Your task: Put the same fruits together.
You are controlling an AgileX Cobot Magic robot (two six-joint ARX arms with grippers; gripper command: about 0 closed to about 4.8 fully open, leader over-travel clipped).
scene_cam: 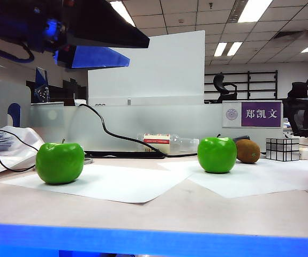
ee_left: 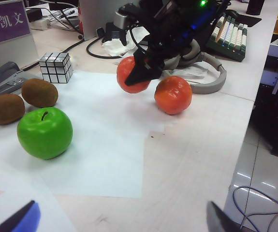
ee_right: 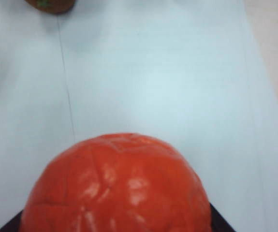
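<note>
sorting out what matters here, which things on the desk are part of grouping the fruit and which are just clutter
Part of the job:
- two green apples
- two kiwis
- two orange-red fruits, one held in the right gripper over the paper, one on the desk

Just lying about:
- mirrored cube
- headphones
- keyboard
- stapler
- name sign

Two green apples (scene_cam: 60, 163) (ee_left: 45, 133), two kiwis (ee_left: 39, 92) (ee_left: 4, 108), two orange-red fruits (ee_left: 173, 94) (ee_left: 131, 75), one mirrored cube (ee_left: 55, 67)

A purple nameplate (scene_cam: 261, 114) reads "郑凯文" in white, beside a round emblem; the same characters show in the left wrist view.
</note>
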